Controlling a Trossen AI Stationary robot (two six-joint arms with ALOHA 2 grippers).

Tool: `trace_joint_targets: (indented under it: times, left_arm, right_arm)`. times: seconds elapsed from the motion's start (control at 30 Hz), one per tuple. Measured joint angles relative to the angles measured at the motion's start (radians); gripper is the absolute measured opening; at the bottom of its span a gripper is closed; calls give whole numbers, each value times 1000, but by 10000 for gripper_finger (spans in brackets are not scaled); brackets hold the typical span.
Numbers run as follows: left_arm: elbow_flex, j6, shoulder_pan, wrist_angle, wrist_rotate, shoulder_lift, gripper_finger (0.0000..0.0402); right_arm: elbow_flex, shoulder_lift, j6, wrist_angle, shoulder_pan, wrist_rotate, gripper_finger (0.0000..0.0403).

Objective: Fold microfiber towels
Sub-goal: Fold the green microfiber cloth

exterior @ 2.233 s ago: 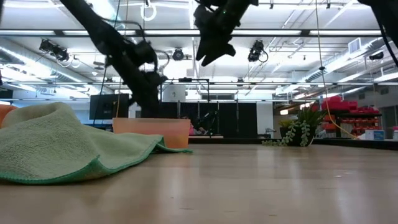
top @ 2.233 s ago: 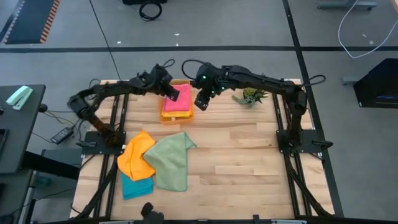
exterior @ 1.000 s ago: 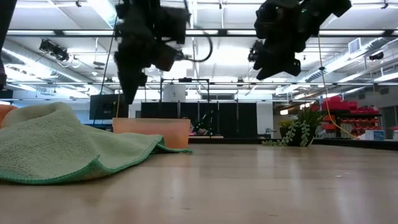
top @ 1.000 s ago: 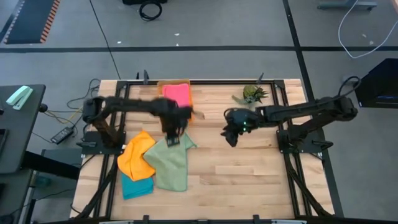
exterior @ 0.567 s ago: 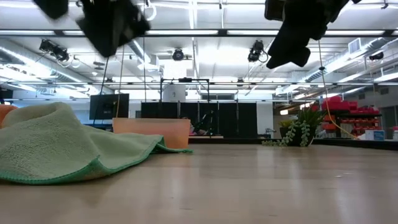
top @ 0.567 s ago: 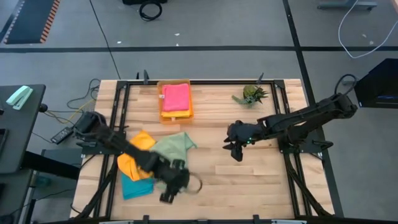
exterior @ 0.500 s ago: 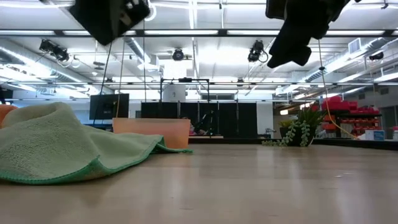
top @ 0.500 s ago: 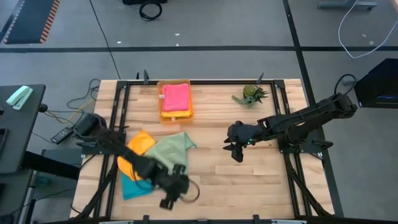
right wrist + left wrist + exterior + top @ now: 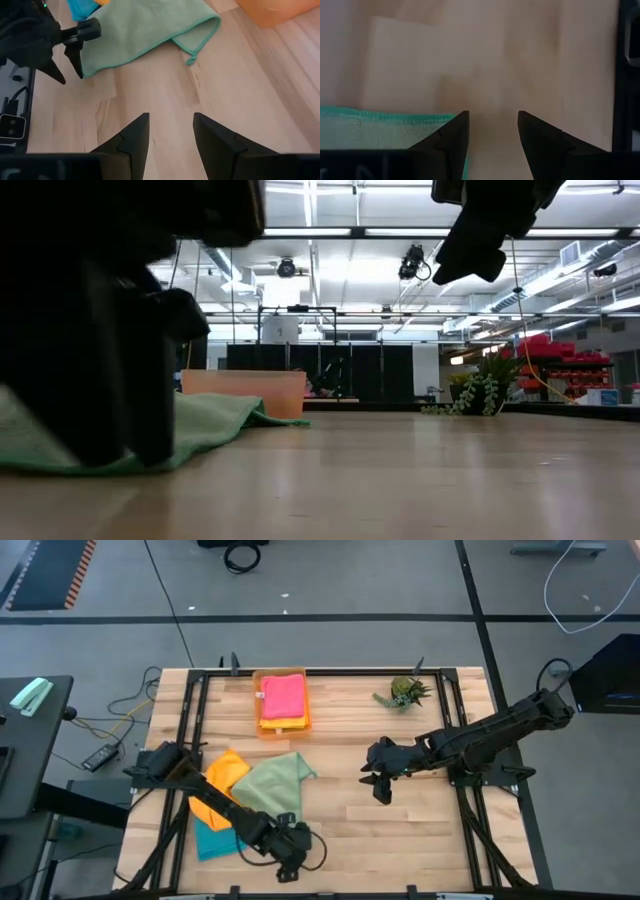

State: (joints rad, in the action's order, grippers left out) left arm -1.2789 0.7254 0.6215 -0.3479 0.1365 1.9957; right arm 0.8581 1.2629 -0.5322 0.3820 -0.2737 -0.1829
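My left gripper is low at the near edge of the table, right by the near corner of the green towel. Its fingers are apart and hold nothing. The green towel lies flat, partly on the orange towel and the teal towel. The pink towel sits folded in the orange tray at the far side. My right gripper hangs above the middle of the table, fingers apart and empty. A small green plant sits at the far side.
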Motion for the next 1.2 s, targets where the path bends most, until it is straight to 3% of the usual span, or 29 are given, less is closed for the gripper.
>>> trace_joint_targets:
  times: [0.13, 0.37, 0.6, 1.2]
  left_arm:
    - [-8, 34, -15, 0, -15, -13, 178]
    - [-85, -116, -5, -12, -86, -16, 173]
    - [-97, -35, -15, -192, -32, -16, 174]
    - [-77, 62, -14, -135, 54, 60, 170]
  right_arm:
    - [0, 0, -2, 0, 0, 0, 160]
    - [0, 0, 5, 0, 0, 0, 160]
    - [0, 0, 9, 0, 0, 0, 160]
    - [0, 1, 9, 7, 0, 0, 160]
